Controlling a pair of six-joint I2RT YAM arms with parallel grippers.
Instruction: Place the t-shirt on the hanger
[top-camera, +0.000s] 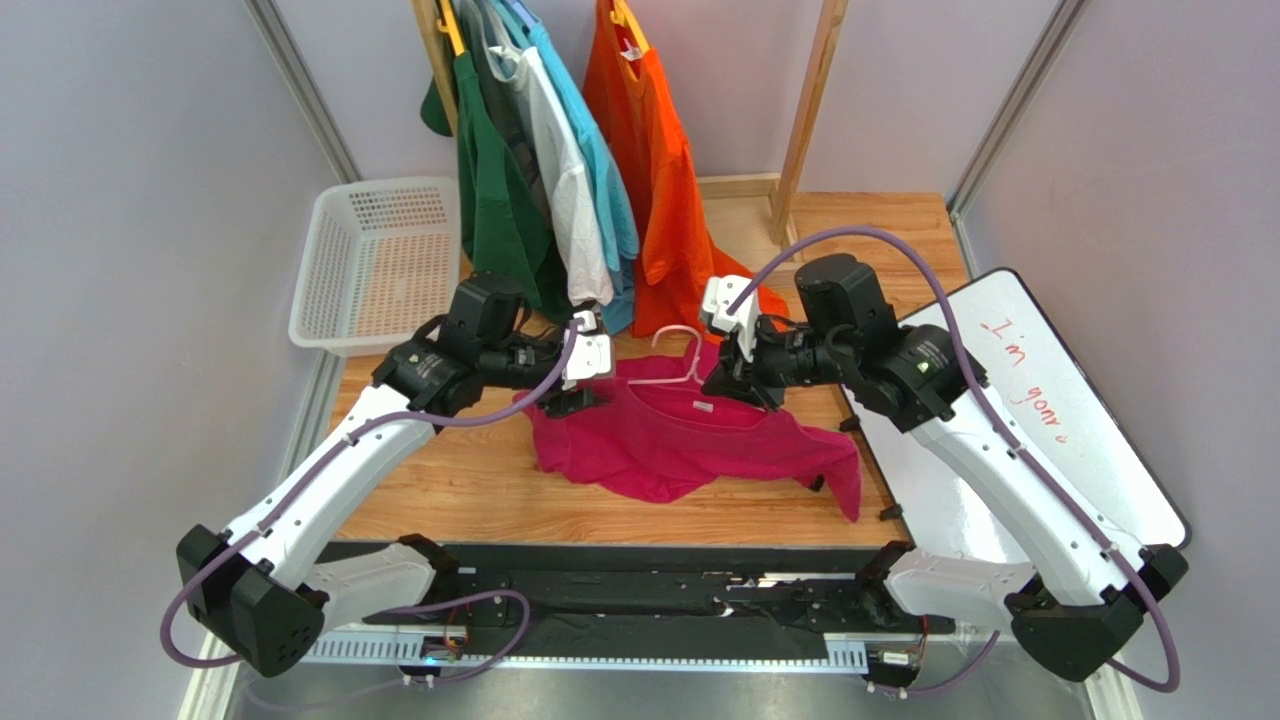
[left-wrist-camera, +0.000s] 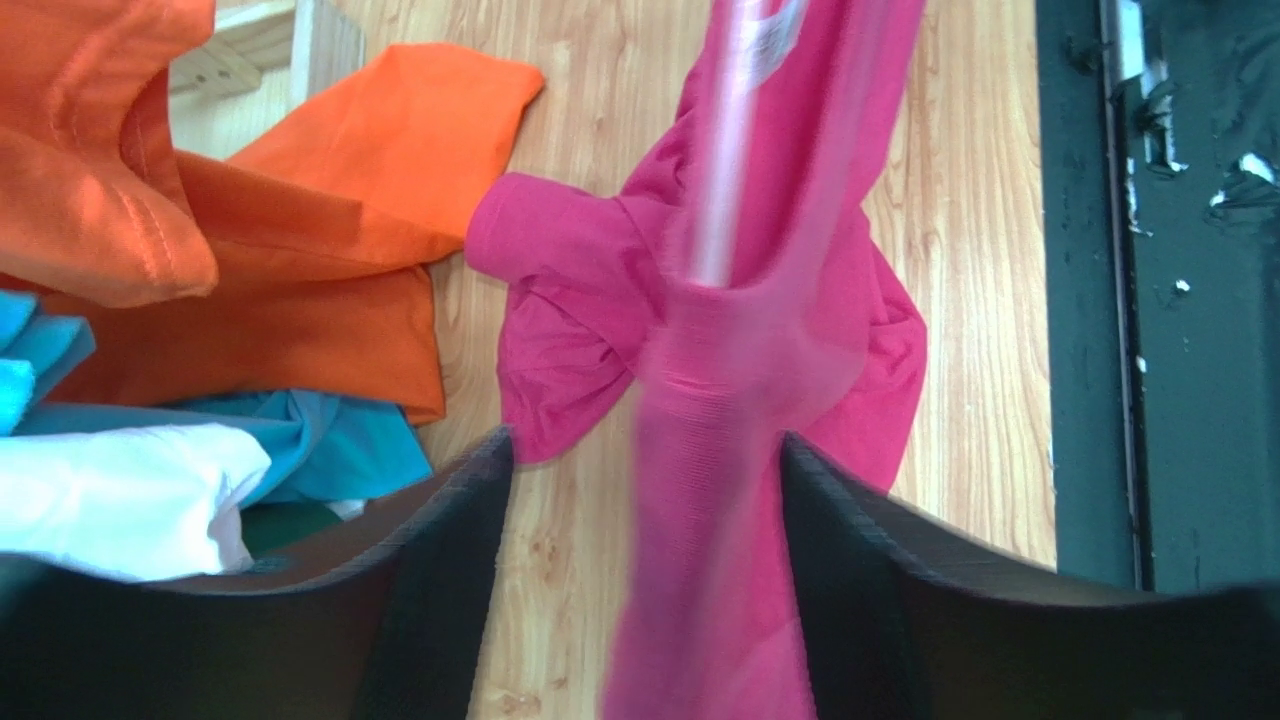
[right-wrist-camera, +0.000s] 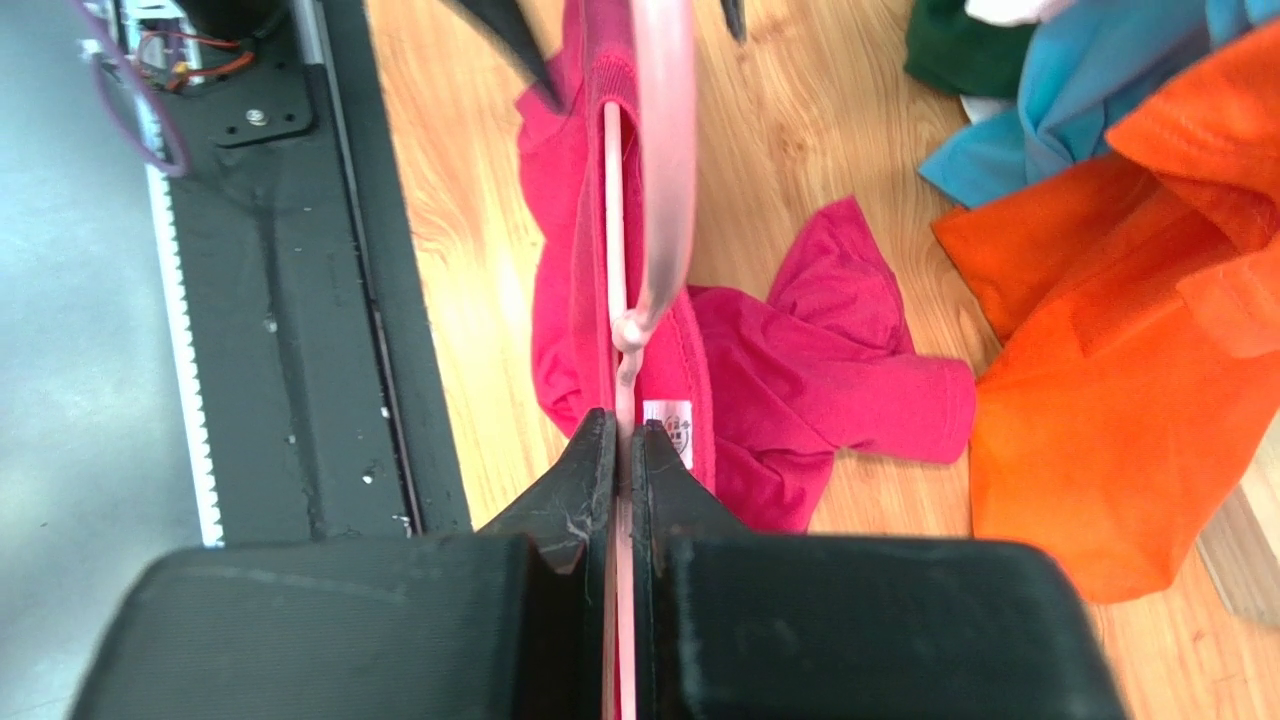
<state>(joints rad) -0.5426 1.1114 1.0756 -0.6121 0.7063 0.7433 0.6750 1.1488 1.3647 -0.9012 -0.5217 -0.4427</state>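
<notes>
Thin hanger (right-wrist-camera: 670, 150) was pinched in right gripper (right-wrist-camera: 624, 435); its long axis ran straight ahead toward left gripper (left-wrist-camera: 643, 443). That one's jaws were spread, t-shirt (left-wrist-camera: 781, 345) fabric hung between, rest on wooden table (top-camera: 451, 480).

Left pincer (left-wrist-camera: 646, 450) spread wide, t-shirt (left-wrist-camera: 589, 258) cloth in gap; orange shirt (left-wrist-camera: 323, 225) beside.
</notes>
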